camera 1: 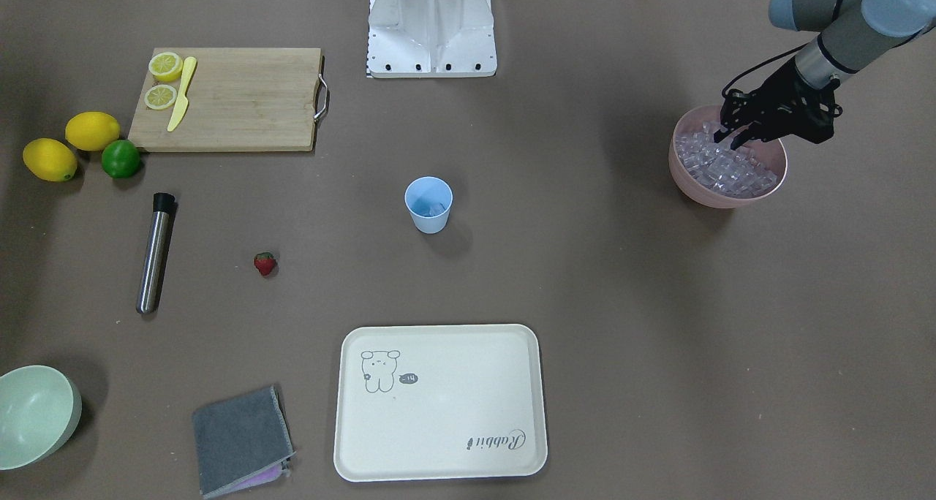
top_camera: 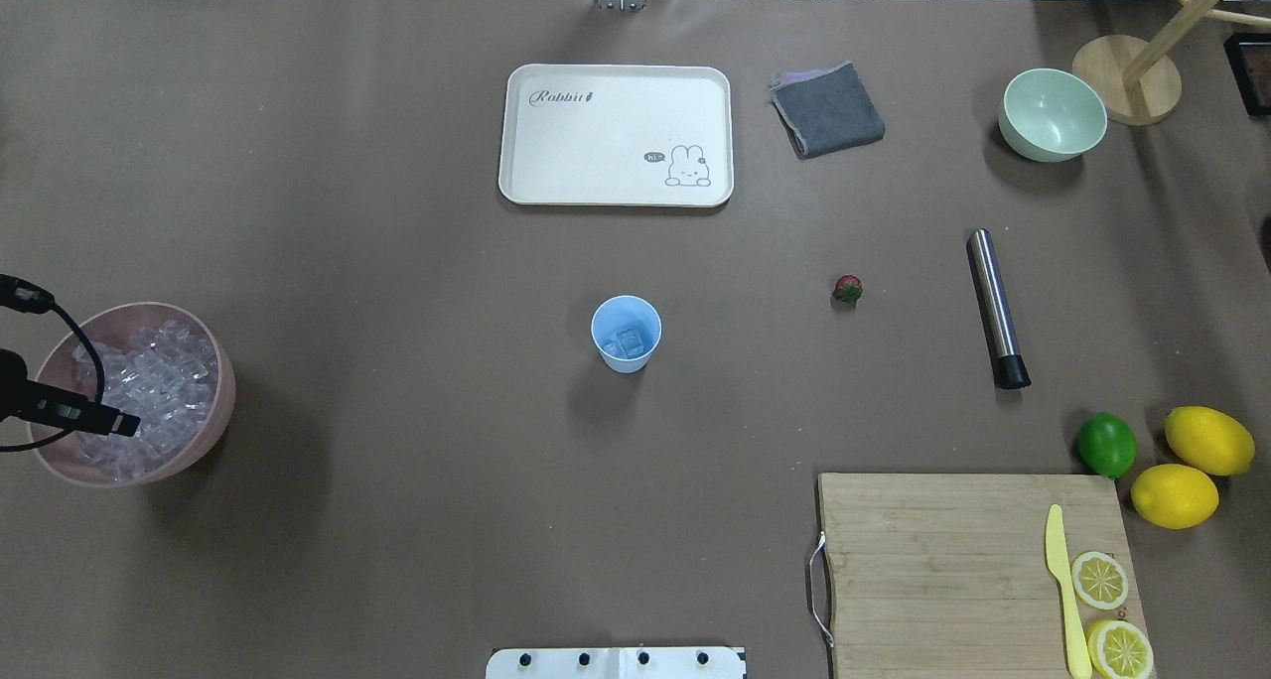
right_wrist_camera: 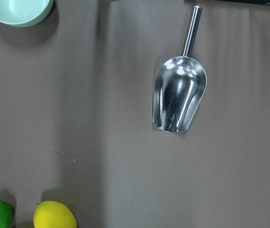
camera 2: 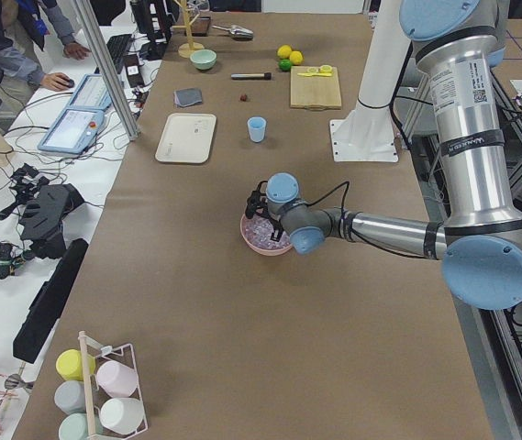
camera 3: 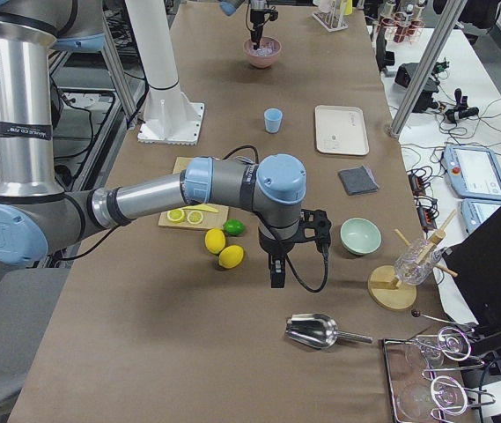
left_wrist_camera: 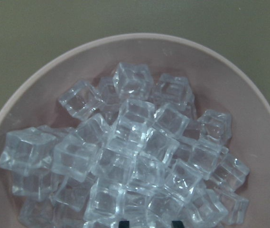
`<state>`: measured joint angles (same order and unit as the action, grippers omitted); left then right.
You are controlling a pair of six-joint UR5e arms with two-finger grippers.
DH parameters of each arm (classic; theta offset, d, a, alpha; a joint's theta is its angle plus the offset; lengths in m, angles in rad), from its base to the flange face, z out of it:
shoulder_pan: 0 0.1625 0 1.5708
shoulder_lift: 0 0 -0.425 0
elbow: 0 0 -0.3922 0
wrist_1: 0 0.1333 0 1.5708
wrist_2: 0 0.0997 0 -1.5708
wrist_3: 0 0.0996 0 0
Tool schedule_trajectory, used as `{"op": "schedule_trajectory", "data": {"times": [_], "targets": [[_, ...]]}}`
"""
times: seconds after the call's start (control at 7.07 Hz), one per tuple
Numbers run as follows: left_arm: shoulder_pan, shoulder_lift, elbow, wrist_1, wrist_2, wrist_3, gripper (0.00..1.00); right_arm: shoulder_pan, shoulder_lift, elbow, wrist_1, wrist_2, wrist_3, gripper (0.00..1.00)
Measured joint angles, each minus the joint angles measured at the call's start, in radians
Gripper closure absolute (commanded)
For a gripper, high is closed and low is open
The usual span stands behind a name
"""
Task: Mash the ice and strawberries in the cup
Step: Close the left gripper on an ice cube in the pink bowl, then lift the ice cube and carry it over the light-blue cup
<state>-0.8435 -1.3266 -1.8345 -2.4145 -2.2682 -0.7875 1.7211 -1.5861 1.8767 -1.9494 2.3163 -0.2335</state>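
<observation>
The light-blue cup (camera 1: 428,204) stands upright mid-table with a few ice cubes in it (top_camera: 628,341). The strawberry (camera 1: 265,264) lies on the table between the cup and a steel muddler (camera 1: 155,253). A pink bowl (camera 1: 776,182) is heaped with ice cubes (left_wrist_camera: 135,142). My left gripper (camera 1: 730,139) points down into that ice. In the left wrist view its fingertips (left_wrist_camera: 123,223) stand about one cube apart, with a cube between them. My right gripper (camera 3: 275,278) hangs beside the lemons, far from the cup. I cannot tell whether it is open or shut.
A cream tray (camera 1: 512,412), grey cloth (camera 1: 241,438) and pale green bowl (camera 1: 33,416) lie on the operators' side. A cutting board (camera 1: 241,98) holds lemon halves and a yellow knife. Two lemons and a lime (camera 1: 121,158) sit beside it. A steel scoop (right_wrist_camera: 177,95) lies under the right wrist.
</observation>
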Motion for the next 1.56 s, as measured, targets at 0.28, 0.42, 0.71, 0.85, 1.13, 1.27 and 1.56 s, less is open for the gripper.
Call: {"op": "schedule_trajectory", "data": {"times": [0.28, 0.42, 0.71, 0.85, 1.13, 1.27, 1.56], "targets": [[0.000, 0.005, 0.001, -0.001, 0.001, 0.001, 0.68, 0.000, 0.000, -0.001, 0.000, 0.000, -0.001, 0.00], [0.000, 0.006, 0.001, -0.001, 0.001, 0.001, 0.70, 0.000, 0.000, -0.001, 0.001, 0.000, -0.001, 0.00], [0.000, 0.005, 0.001, 0.000, 0.000, -0.001, 0.71, 0.000, 0.000, -0.001, 0.001, 0.000, -0.001, 0.00], [0.000, 0.003, 0.000, 0.000, -0.005, -0.002, 0.71, 0.000, 0.001, -0.002, 0.001, 0.000, -0.001, 0.00], [-0.015, -0.005, -0.005, 0.002, -0.043, -0.002, 0.71, 0.000, 0.000, -0.002, 0.001, 0.000, -0.001, 0.00], [-0.045, -0.009, -0.007, 0.004, -0.088, 0.000, 0.71, 0.000, -0.001, -0.001, 0.001, 0.000, -0.001, 0.00], [-0.090, -0.036, -0.008, 0.019, -0.148, 0.000, 0.72, 0.000, -0.005, 0.003, 0.001, 0.001, -0.001, 0.00]]}}
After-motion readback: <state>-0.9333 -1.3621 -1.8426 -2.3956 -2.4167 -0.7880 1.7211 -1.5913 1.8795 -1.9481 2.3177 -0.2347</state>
